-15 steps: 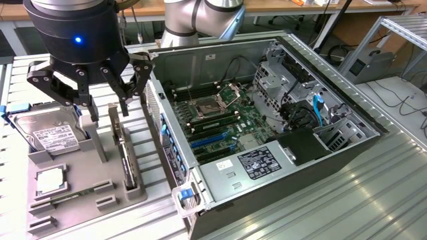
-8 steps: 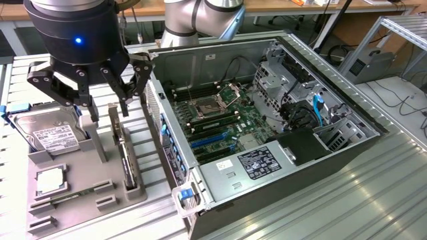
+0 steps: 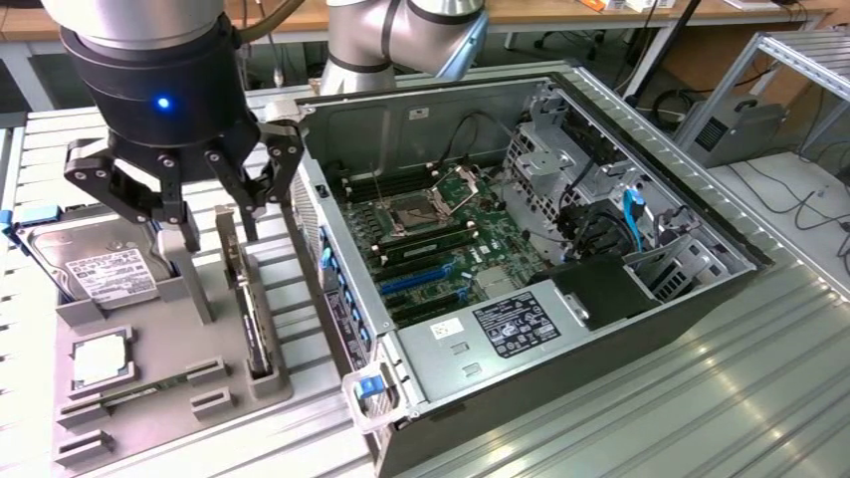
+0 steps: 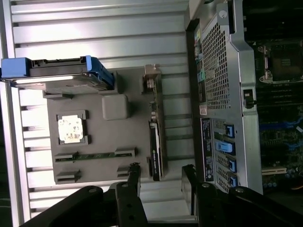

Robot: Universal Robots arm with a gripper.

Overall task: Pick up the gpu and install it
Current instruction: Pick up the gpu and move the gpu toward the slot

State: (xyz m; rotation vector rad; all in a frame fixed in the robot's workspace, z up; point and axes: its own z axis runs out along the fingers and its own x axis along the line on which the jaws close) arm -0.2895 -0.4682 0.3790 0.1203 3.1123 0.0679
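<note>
The gpu [image 3: 253, 319] is a slim black card that stands on its edge in a slot of the grey parts tray [image 3: 159, 339], left of the open computer case [image 3: 531, 259]. My gripper [image 3: 223, 224] hangs above the card's far end, open and holding nothing, apart from the card. In the wrist view the gpu [image 4: 155, 137] runs along the tray [image 4: 118, 137], with its silver bracket at the end away from the camera. Its near end lies in line with the gap of my open gripper [image 4: 161, 182]. Two black fingers [image 4: 134, 182] straddle that line.
On the tray also sit a silver hard drive [image 3: 100, 269] in a blue carrier, a CPU [image 3: 100, 358] and a thin memory stick [image 3: 133, 393]. The case shows its motherboard with blue slots [image 3: 425, 284] and a power supply [image 3: 519, 324]. The table is ribbed metal.
</note>
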